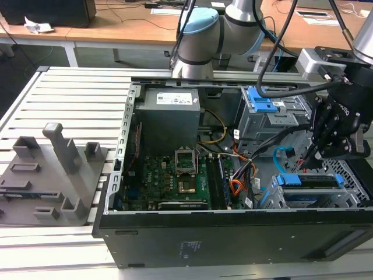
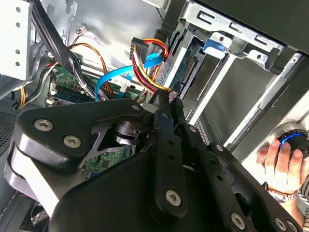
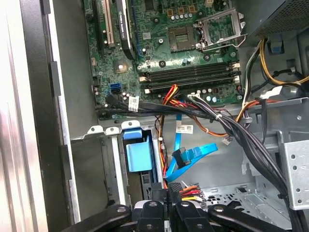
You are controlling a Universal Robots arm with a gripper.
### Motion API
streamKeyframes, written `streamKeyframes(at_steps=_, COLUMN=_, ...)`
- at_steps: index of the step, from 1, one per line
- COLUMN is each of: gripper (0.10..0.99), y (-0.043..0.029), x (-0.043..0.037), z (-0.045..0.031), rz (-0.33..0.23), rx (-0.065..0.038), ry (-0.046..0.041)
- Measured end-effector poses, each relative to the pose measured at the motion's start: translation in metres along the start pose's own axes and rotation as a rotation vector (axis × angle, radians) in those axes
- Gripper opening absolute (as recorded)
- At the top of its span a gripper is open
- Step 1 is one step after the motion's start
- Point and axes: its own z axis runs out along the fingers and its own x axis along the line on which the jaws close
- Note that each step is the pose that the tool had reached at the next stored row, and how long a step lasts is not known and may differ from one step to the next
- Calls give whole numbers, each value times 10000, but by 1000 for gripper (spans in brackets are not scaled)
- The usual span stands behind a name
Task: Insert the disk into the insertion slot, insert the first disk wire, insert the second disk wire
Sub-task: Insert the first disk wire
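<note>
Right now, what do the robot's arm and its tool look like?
The arm is made of silver-grey tubes with light blue caps on rounded joints, and black cables run beside it. The tool is black, built from flat linked bars dotted with silver screws.

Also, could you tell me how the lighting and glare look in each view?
Exterior view: even room light, the case shaded inside near its front wall. First wrist view: glare washes out the pale metal beyond the case wall; the board is well lit. Second wrist view: the black claw, shut on the first wire, sits dark against bright case metal.
</note>
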Motion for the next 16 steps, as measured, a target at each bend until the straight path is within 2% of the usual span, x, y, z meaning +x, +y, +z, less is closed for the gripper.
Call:
streamKeyframes(at_steps=1, gripper=161, y=-6, x=27, z=8, rz=-5, rx=-18, ry=-113)
streamKeyframes(at_steps=2, gripper=161, y=-12, x=54, z=11, rz=-6, rx=-22, ry=-141)
streamKeyframes(at_steps=3, gripper=161, y=-18, x=64, z=16, rz=-98, rx=-18, ry=-141)
streamKeyframes(at_steps=6, gripper=161, y=-21, x=63, z=23, rz=-925, rx=24, ry=-109)
streamKeyframes(at_steps=8, gripper=161, y=-27, x=63, z=24, rz=-1201, rx=38, ry=-102)
streamKeyframes(at_steps=13, gripper=161, y=-100, x=53, z=21, rz=-1209, rx=38, ry=-100)
streamKeyframes(at_steps=16, gripper=161, y=-112, x=124, z=28, rz=-1210, rx=37, ry=-100)
